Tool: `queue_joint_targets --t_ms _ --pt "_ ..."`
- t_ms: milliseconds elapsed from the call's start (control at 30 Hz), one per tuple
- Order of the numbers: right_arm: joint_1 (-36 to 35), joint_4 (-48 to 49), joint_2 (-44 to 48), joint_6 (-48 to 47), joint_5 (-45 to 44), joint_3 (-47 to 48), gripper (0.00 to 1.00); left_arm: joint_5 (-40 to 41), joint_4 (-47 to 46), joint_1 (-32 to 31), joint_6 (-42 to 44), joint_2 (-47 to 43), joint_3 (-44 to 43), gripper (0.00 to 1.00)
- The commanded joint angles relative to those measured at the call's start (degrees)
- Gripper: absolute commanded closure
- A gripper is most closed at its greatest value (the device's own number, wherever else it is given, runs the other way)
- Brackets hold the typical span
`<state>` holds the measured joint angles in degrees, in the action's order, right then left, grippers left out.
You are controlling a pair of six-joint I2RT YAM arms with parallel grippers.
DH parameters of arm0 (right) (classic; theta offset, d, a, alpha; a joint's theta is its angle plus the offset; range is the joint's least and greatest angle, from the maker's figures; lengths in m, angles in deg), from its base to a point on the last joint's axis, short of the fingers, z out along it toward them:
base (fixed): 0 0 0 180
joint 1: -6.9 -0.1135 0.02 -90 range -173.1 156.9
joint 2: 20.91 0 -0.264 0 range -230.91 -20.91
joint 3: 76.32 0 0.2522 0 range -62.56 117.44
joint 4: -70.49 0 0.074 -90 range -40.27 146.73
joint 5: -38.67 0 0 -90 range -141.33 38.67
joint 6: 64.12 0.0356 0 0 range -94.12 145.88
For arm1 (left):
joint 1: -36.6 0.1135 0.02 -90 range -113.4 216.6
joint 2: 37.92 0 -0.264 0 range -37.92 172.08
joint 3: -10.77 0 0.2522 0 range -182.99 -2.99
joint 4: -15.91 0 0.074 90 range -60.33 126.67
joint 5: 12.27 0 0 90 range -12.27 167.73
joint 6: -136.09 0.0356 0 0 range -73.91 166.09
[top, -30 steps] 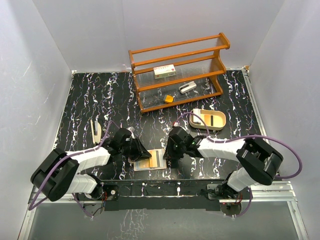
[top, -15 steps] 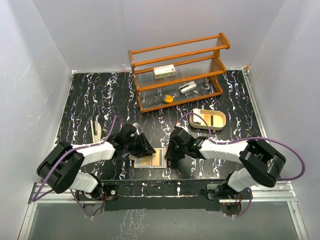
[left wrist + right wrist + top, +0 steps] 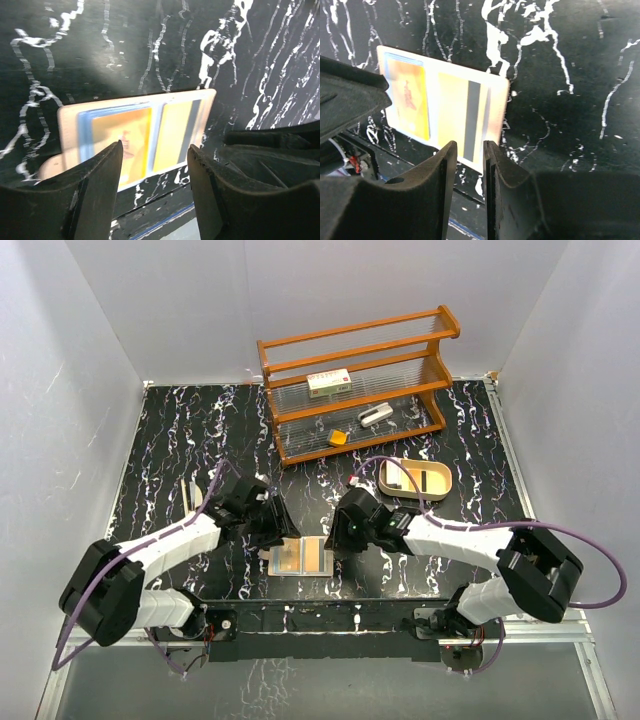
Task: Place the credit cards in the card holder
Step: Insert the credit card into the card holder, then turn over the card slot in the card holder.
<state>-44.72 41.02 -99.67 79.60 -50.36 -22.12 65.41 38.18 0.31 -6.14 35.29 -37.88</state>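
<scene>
The top camera sits high at the table's (image 3: 160,440) 6 o'clock edge, facing down toward 12. Both wrist cameras look down from close, sharing the card holder (image 3: 157,132).

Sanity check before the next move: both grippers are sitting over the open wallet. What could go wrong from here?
1. The left gripper and right gripper hang close together above the card holder, so their fingers could clash.
2. The card holder lies open near the table front edge, so a nudge might push it off.
3. The orange-yellow card and striped card look pocketed, but a finger could drag one out.
</scene>
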Motion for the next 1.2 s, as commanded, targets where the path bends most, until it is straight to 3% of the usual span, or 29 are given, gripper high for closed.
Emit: queue_joint_targets --t_ms 0,333,433,500,867,1000,1167 --pt "-1.51 1.64 -0.14 1.32 0.52 5.01 0.74 -3.12 6.83 5.05 4.37 -3.33 0.06 0.49" --pt "-5.14 1.82 -8.52 2.62 0.65 13.07 0.76 -11.36 6.44 12.38 6.11 -5.15 4.48 0.49" --pt "-6.10 1.70 -11.83 2.64 1.36 15.40 0.76 -12.29 5.67 12.80 5.60 -4.58 5.60 0.56" --pt "-7.00 1.28 -13.69 2.34 1.12 16.90 0.77 -12.67 5.13 12.82 5.16 -4.49 6.45 0.61" --pt "-7.53 -2.53 -20.63 0.58 0.12 20.97 0.81 -9.11 9.85 12.83 6.08 -6.57 5.89 0.63" --pt "-7.89 -4.98 -23.27 0.17 -1.53 21.42 0.84 -9.24 10.29 12.82 5.18 -7.28 5.12 0.62" --pt "-8.31 -6.51 -24.24 0.17 -2.77 20.60 0.88 -11.59 9.30 12.83 3.65 -7.88 3.79 0.51"
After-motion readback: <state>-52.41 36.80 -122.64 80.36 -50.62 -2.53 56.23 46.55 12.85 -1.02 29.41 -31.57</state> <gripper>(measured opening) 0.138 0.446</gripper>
